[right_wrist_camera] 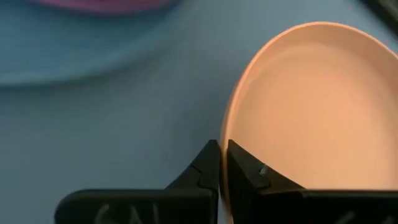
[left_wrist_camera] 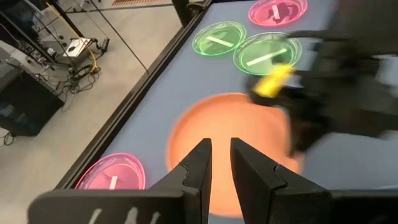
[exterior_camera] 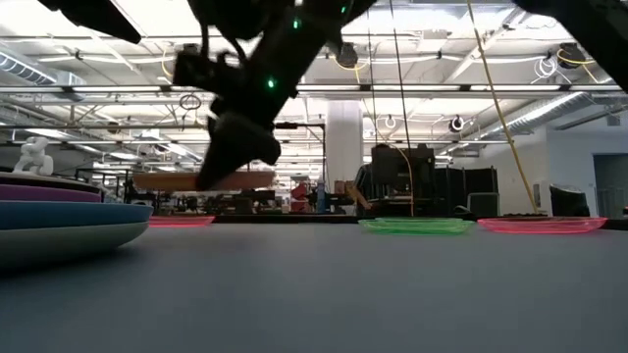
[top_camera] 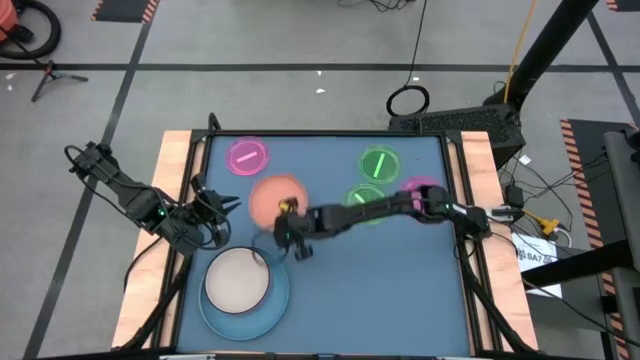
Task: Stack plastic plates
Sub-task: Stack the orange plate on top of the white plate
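An orange plastic plate (top_camera: 272, 197) hangs above the table's middle left, with my right gripper (right_wrist_camera: 222, 163) shut on its rim; the arm reaches in from the right. At the near left, a beige plate (top_camera: 237, 279) tops a stack whose bottom is a large light-blue plate (top_camera: 247, 312); the low view shows a purple plate (exterior_camera: 44, 193) in between. My left gripper (left_wrist_camera: 221, 163) waits at the table's left edge, open with nothing between its fingers, pointing toward the orange plate (left_wrist_camera: 230, 134). Two pink and two green plates lie flat farther back. My right gripper pinches the orange plate's rim (right_wrist_camera: 225, 134) between its two fingers, one on the inner face and one on the outer. The fingers slant down from the table's right side. The plate (exterior_camera: 206, 179) hangs about level, lifted clear of the table.
A pink plate (top_camera: 248, 157) lies at the far left and a green plate (top_camera: 379, 163) at the far right. A second green plate (top_camera: 365, 198) and a second pink plate (top_camera: 422, 188) lie partly under the right arm. Bare blue table stretches across the near right.
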